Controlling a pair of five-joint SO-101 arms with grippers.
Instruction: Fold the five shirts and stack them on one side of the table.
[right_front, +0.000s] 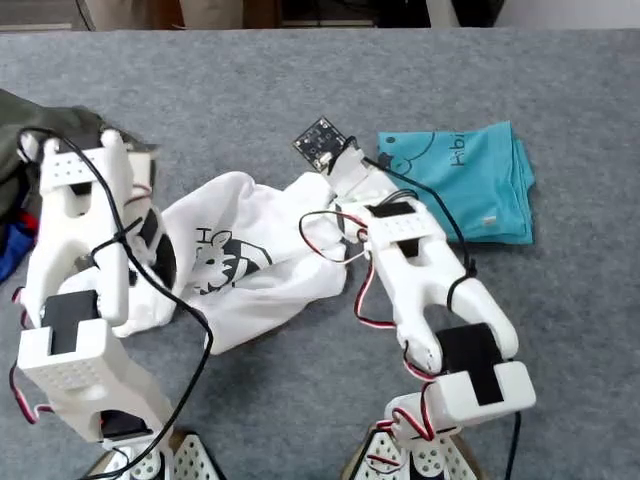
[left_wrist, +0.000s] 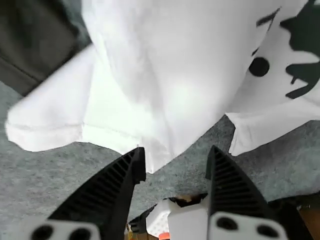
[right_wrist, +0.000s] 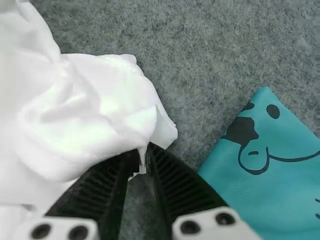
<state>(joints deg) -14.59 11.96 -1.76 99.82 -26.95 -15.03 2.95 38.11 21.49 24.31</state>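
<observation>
A crumpled white shirt (right_front: 250, 265) with a black print lies in the middle of the grey table. My right gripper (right_wrist: 142, 159) is shut on a bunched edge of this white shirt (right_wrist: 95, 120), at its far right corner (right_front: 325, 188). My left gripper (left_wrist: 175, 160) is open just above the table, its fingers (left_wrist: 127, 172) short of the white shirt's hem (left_wrist: 150, 100); in the high view it sits at the shirt's left side (right_front: 155, 250). A folded teal shirt (right_front: 470, 180) with a dark line drawing lies at the back right, also in the right wrist view (right_wrist: 270, 160).
A dark green garment (right_front: 30, 130) lies bunched at the far left edge, with something blue (right_front: 12, 245) beside it; the dark cloth (left_wrist: 30, 45) also borders the white shirt. Bare grey table (right_front: 300, 70) stretches along the back and the front right.
</observation>
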